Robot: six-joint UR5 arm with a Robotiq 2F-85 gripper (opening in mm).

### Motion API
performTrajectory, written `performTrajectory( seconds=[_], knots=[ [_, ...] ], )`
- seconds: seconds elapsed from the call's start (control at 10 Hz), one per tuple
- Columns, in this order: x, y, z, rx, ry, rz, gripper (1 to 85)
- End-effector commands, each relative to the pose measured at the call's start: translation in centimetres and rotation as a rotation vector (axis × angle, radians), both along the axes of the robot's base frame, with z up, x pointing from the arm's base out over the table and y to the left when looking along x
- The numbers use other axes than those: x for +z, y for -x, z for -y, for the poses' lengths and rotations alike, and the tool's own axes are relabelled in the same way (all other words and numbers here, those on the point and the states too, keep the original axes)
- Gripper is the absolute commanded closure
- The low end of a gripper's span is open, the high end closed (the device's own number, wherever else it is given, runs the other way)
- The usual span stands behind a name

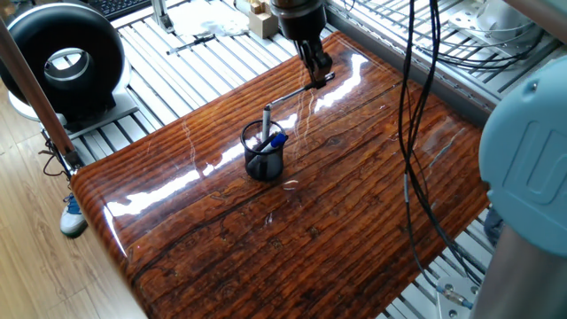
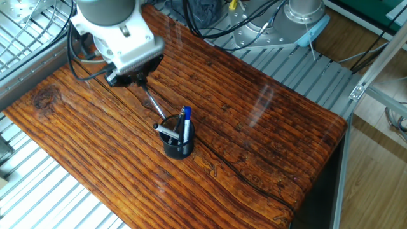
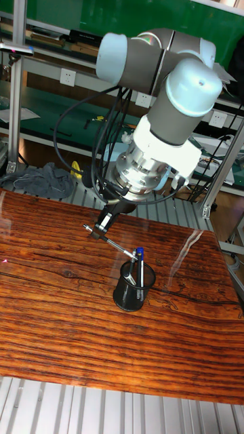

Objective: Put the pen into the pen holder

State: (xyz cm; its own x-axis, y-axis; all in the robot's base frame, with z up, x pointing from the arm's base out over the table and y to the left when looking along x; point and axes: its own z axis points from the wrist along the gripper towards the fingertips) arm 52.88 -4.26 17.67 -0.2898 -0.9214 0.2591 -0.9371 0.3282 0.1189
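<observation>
My gripper (image 1: pixel 317 78) (image 2: pixel 141 81) (image 3: pixel 102 229) is shut on the upper end of the slim pen (image 1: pixel 292 92) (image 2: pixel 154 105) (image 3: pixel 118 249). The pen slants down from the fingers toward the pen holder (image 1: pixel 264 161) (image 2: pixel 177 146) (image 3: pixel 133 281), a black mesh cup standing on the wooden table (image 1: pixel 337 221). Its lower tip is above the cup's rim, level with the tops of the pens inside. A grey pen (image 1: pixel 267 122) (image 2: pixel 166 131) and a blue-capped pen (image 1: pixel 277 139) (image 2: pixel 186 119) (image 3: pixel 137 260) stand in the cup.
A round black device (image 1: pixel 62 58) sits on the metal slats left of the table. Black cables (image 1: pixel 409 133) hang over the table's right side. In the other fixed view, the arm's base (image 2: pixel 299 13) stands beyond the far edge.
</observation>
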Motion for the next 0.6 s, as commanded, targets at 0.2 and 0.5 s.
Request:
performTrajectory(
  seconds=[0.2, 0.5],
  knots=[
    [-0.5, -0.2, -0.2, 0.003, 0.074, -0.005, 84.3],
    [-3.1, -0.4, -0.7, -0.008, 0.109, 0.011, 84.3]
  ],
)
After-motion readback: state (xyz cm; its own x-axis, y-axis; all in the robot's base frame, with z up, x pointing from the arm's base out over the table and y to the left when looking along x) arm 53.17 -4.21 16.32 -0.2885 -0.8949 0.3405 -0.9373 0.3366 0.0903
